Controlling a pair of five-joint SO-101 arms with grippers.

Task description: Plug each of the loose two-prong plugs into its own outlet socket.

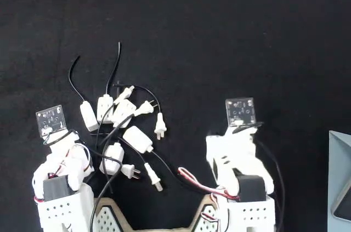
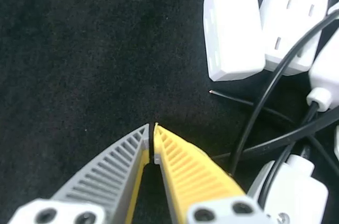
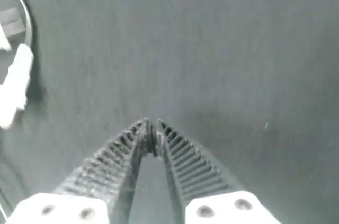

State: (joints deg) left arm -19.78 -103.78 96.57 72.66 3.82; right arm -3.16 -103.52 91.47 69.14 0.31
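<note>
The white two-prong plugs (image 1: pixel 160 125) on thin black cords (image 1: pixel 116 64) lie in a tangled heap with the white plastic socket blocks (image 1: pixel 137 139) on the black cloth tabletop (image 1: pixel 219 40). The heap is just to the right of the left arm and well apart from the right one. No plug looks seated in a socket yet.

The left tool (image 2: pixel 153 128) has its grey and yellow fingers pressed together on nothing, with the tips over bare cloth near two of the socket blocks. The right tool (image 3: pixel 152 124) is likewise closed and empty above bare cloth.

The plugs are probably light, hard and smooth, so they could twist out of a loose pinch. The best hold seems to be across the flat sides of a plug's body, just behind the prongs, never on the cord. The cords look springy and cross one another, so lifting one plug may drag its neighbours along. A socket block is also likely to slide on the cloth when pushed, so the other tool should clamp it across its sides
</note>
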